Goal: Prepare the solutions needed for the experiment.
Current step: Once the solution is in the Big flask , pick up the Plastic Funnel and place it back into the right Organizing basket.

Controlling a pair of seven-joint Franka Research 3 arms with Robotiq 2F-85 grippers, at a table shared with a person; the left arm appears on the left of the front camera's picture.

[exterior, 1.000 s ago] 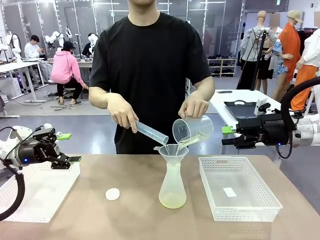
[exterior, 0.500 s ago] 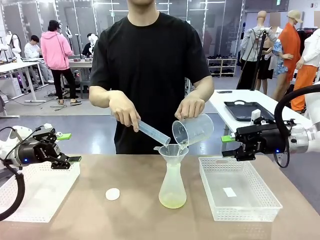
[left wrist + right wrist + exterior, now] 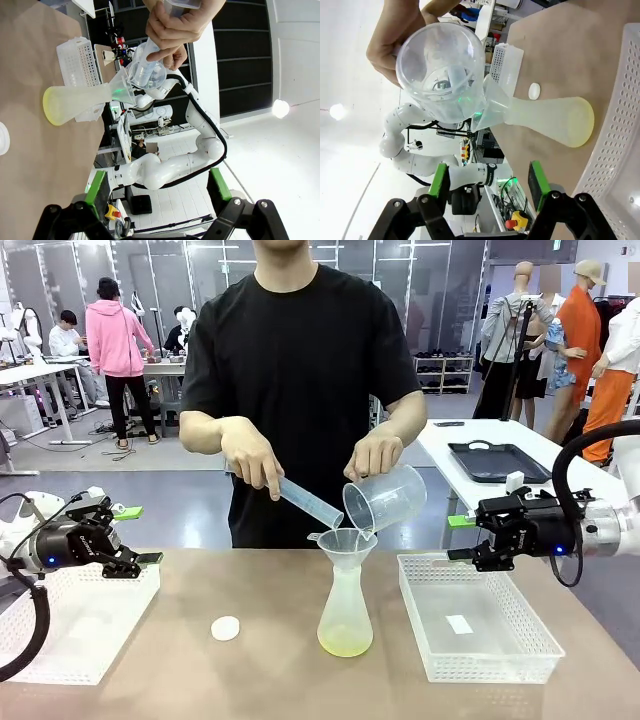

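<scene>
— So, where is the solution?

— Low in the centre of the frame. It is a shallow, pale yellow-green layer at the bottom of the flask, which stands upright on the table. A funnel sits in the flask's neck.

— And the person?

— At the far side, top centre. One hand tips a clear beaker so its lip is over the funnel. The other hand holds a clear cylinder, slanted down toward the funnel's rim.

— How does the left end effector stand?

— Open, with its jaws spread and nothing between them. It hovers at the left edge of the frame, above the right side of a white basket.

— The right end effector?

— Also parted and empty. It is at mid-right, pointing toward the centre, just above the far rim of a second basket. It is well apart from the beaker.

— Do the wrist views add anything?

— In the right wrist view the flask lies sideways in the frame, with the yellow tint at its base and the beaker mouth at upper left. The left wrist view shows the same tint at centre left.

— Anything else on the table?

— A small white disc lies left of the flask, apart from it.
</scene>
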